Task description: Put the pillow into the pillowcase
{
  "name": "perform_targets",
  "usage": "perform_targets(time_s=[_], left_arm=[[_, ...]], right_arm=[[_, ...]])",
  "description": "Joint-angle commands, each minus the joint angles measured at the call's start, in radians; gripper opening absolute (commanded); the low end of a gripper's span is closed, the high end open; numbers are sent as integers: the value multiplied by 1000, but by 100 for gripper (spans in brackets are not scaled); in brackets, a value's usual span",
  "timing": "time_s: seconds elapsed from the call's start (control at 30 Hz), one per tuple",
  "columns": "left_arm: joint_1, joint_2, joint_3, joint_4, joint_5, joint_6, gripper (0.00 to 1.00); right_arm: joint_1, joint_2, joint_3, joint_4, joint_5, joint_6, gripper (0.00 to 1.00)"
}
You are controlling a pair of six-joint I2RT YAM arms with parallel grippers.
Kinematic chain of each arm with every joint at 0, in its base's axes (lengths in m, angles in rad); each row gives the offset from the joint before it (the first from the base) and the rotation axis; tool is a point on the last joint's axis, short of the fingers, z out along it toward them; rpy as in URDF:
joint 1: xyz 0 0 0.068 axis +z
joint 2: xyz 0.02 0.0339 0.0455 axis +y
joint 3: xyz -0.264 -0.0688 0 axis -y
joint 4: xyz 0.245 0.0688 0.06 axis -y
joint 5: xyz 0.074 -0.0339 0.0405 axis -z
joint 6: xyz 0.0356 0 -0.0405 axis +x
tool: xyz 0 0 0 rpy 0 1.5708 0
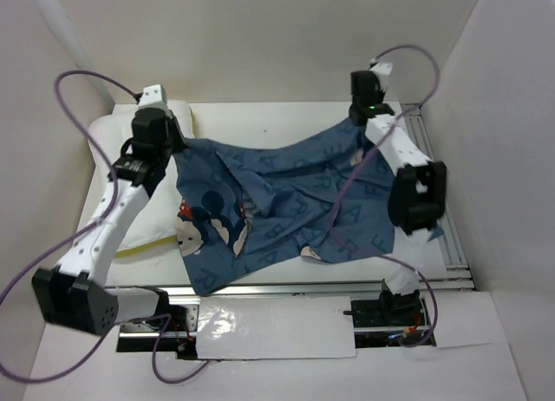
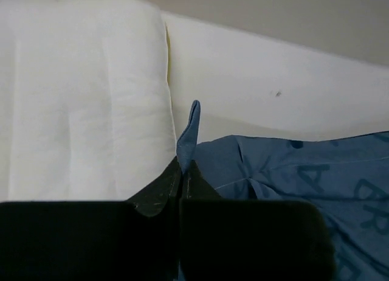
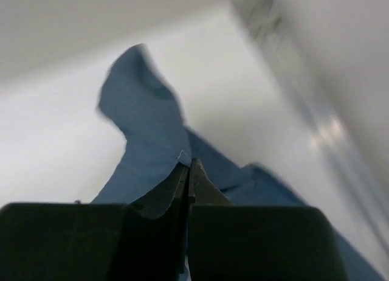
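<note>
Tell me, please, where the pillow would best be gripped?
Probably its near edge with the yellow strip, pinched from above on the near side: the pillow lies flat and puffy, and that thinner edge is exposed beside the pillowcase.

**Site type:** robotics lab, enclosed test cell.

**Enclosure:** plain white panels (image 1: 260,36) stand at 9, 12 and 3 o'clock around a single white desk (image 1: 260,123).

**Framing:** a bare aluminium rail (image 1: 457,258) runs along the desk's 3 o'clock edge, and a second rail (image 1: 286,285) along 6 o'clock.

**Machinery:** left arm (image 1: 100,240) and right arm (image 1: 390,141), white links with black joints, bases fixed at 6 o'clock.

**Wiring:** purple cables (image 1: 408,47) hang in open loops off both arms, uncovered.

**Surface cover:** a glossy sheet (image 1: 277,327) lies at 6 o'clock between the bases.

**Goods:** one pillow (image 1: 113,128) lying on the desk at 9 o'clock and one pillowcase (image 1: 295,201) at centre, held up by both arms.
</note>
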Motion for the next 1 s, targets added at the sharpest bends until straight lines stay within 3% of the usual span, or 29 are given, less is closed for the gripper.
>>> perform_targets(time_s=[0.0,0.1,0.13,0.23,0.37,0.5,0.63,0.73,0.77,0.8,0.9,0.97], left_arm=[[3,-208,54,47,-34,19,0],[3,-348,54,12,-54,19,0],[3,-403,97,-23,-54,19,0],[3,-469,146,-51,-81,19,0],[3,-535,230,-87,-100,28,0],[3,-557,281,-97,25,2,0],[3,-551,300,-82,73,-19,0],[3,-491,310,-68,127,-20,0],[3,-465,324,-68,127,-20,0],[3,-409,324,-68,144,-20,0],[3,-321,304,-24,215,-43,0],[3,-211,295,28,237,-55,0]], right_arm=[[-32,-404,-40,227,177,-4,0],[-61,-628,-89,216,214,-29,0],[-77,-784,-99,231,242,-70,0],[-91,-896,-90,251,274,-137,0],[-101,-977,88,260,360,-283,0],[-86,-989,226,282,383,-410,0],[-25,-896,360,285,496,-549,0],[52,-825,371,539,622,-772,0],[70,-775,371,698,678,-947,0],[93,-749,362,746,699,-1010,0],[93,-652,342,715,769,-1030,0],[93,-594,273,795,794,-1064,0]])
